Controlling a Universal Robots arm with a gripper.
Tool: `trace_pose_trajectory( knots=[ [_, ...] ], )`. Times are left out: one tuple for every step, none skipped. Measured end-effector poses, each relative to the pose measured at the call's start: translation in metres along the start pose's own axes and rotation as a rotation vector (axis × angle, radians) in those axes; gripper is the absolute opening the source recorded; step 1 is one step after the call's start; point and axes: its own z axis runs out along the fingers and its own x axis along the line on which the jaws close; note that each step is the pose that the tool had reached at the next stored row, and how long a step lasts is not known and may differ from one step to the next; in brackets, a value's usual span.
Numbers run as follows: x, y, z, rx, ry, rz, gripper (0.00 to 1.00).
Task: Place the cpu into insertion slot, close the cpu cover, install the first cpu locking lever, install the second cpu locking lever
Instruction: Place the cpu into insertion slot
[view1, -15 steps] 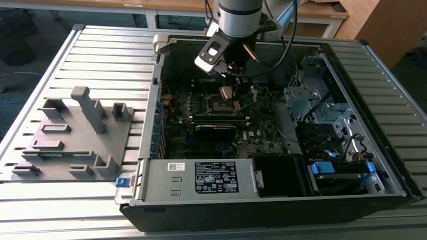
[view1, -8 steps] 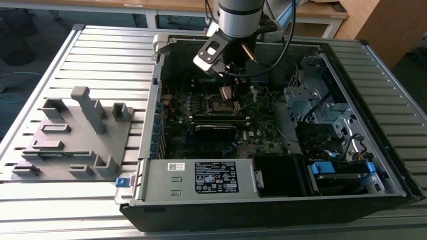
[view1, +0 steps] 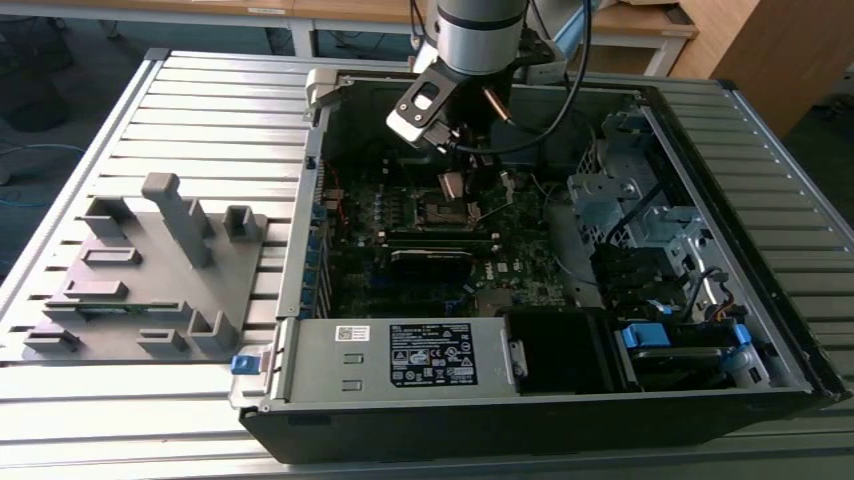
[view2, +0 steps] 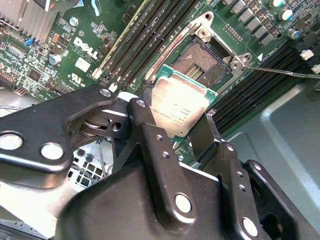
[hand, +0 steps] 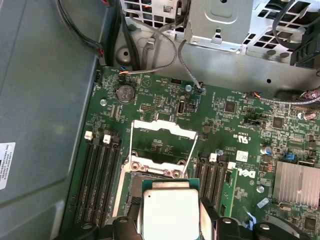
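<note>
Open PC tower case (view1: 534, 430) lies on its side on the slatted bench (view1: 214, 110). A grey plastic fixture (view1: 147, 270) sits beside it, on the exterior view's left. The arm (view1: 478, 30) reaches down into the case over the green motherboard (hand: 225, 115).

The fingers (view2: 155, 145) pinch the cpu (view2: 180, 105) by two opposite edges, with its metal top facing the second wrist camera. The chip hangs just over one edge of the insertion slot (view2: 206, 62). It appears not to touch, though the gap is hard to judge.

The slot is bare, its dark contact field exposed. The cpu cover (hand: 162, 129) is swung up and stands open beyond the slot. One thin locking lever (view2: 285, 72) sticks out sideways, free of the socket. Long black memory slots (view2: 150, 35) run alongside.
</note>
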Motion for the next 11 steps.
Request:
trace_pose_trajectory(
  knots=[
    [0.0,0.0,0.0,0.0,0.0,0.0,0.54],
    [0.0,0.0,0.0,0.0,-0.0002,0.002,0.54],
    [0.0,0.0,0.0001,-0.0001,-0.0004,0.006,0.54],
    [0.0,0.0,0.0001,-0.0001,-0.001,0.013,0.54],
    [0.0,0.0,0.0002,0.0,-0.0018,0.022,0.54],
    [0.0,0.0,0.0003,0.0,-0.0027,0.032,0.54],
    [0.0,0.0,0.0003,0.0001,-0.0037,0.043,0.54],
    [0.0,0.0,0.0004,0.0001,-0.0045,0.052,0.54],
    [0.0,0.0,0.0004,0.0001,-0.005,0.059,0.54],
    [0.0,0.0,0.0004,0.0001,-0.0051,0.059,0.54],
    [0.0,-0.0001,0.0004,0.0002,-0.0052,0.059,0.54]
  ],
)
